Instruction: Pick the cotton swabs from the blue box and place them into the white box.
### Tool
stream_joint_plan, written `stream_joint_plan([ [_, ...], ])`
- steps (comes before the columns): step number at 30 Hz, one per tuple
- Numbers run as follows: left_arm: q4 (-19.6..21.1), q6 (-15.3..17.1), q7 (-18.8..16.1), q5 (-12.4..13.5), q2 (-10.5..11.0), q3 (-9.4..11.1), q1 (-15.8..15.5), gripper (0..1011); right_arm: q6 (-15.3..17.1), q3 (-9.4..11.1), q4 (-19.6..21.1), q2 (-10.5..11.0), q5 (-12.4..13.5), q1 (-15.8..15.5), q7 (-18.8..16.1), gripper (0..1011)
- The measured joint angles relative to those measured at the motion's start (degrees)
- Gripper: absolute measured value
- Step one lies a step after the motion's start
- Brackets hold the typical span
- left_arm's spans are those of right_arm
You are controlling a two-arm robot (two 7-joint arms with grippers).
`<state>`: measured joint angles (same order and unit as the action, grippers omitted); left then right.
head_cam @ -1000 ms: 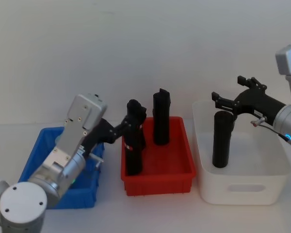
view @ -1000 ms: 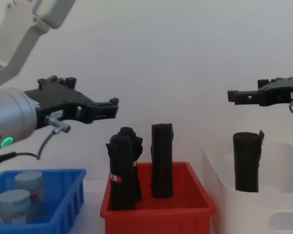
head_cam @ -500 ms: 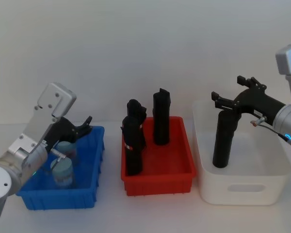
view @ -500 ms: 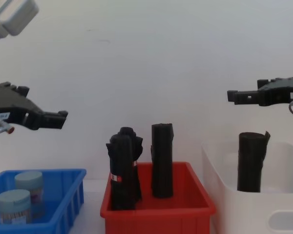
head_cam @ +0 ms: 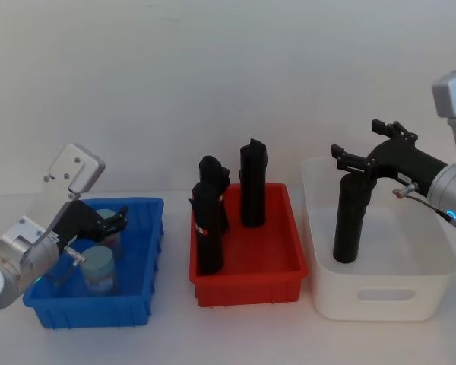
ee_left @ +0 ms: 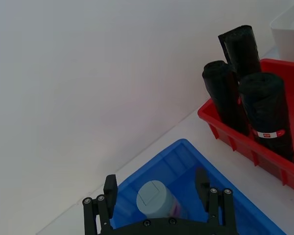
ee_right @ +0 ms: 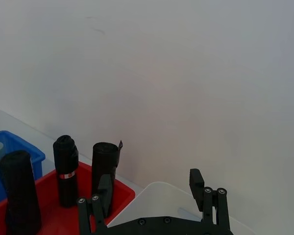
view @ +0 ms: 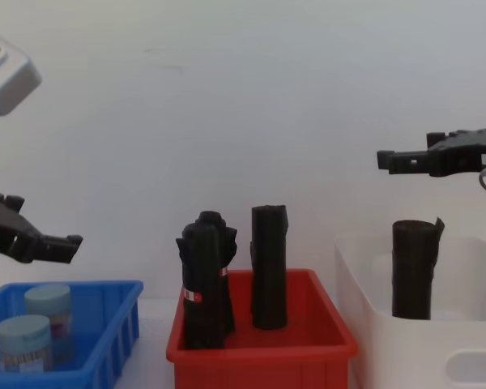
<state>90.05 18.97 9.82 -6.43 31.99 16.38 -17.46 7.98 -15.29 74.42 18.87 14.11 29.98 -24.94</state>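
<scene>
Both cotton swabs (head_cam: 99, 270) stand in the blue box (head_cam: 99, 315) at the desk's left end. The left gripper (head_cam: 115, 220) hangs just above them, fingers (ee_left: 110, 188) spread wide and empty, with one jar (ee_left: 154, 198) lined up with the gap between them but untouched. The right gripper (head_cam: 359, 143) hovers, fingers parted and empty, over the white box (head_cam: 380, 300) at the desk's right end, above a black roll (head_cam: 348, 220) standing inside
</scene>
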Motion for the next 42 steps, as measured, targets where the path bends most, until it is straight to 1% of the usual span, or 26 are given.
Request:
stream_joint_plan([
  [3, -2.1, -0.3, 1.1, 0.1, -0.4, 0.0, -0.6, 1004, 0.0, 0.0, 0.0, 0.0, 0.0, 0.0, 0.0, 1002],
  [11, -5.6, -0.9, 2.6, 0.0, -1.3, 0.2, -1.7, 1004, 0.0, 0.0, 0.0, 0.0, 0.0, 0.0, 0.0, 1002],
  [19, -7.2, -1.0, 3.9, -0.9, -1.5, 0.0, -2.4, 1004, 0.0, 0.0, 0.0, 0.0, 0.0, 0.0, 0.0, 1002],
  [23, -7.2, -0.3, 4.6, -1.5, -1.3, -0.4, -2.6, 1004, 0.0, 0.0, 0.0, 0.0, 0.0, 0.0, 0.0, 1002],
  [29, -6.8, 2.1, 7.0, -2.0, -0.7, -1.0, -2.8, 1004, 0.0, 0.0, 0.0, 0.0, 0.0, 0.0, 0.0, 1002],
  [35, -6.1, 5.1, 10.0, -1.8, 0.1, -1.4, -2.8, 1004, 0.0, 0.0, 0.0, 0.0, 0.0, 0.0, 0.0, 1002],
  [42, -5.5, 6.8, 11.7, -1.3, 0.7, -1.4, -2.4, 1004, 0.0, 0.0, 0.0, 0.0, 0.0, 0.0, 0.0, 1002],
])
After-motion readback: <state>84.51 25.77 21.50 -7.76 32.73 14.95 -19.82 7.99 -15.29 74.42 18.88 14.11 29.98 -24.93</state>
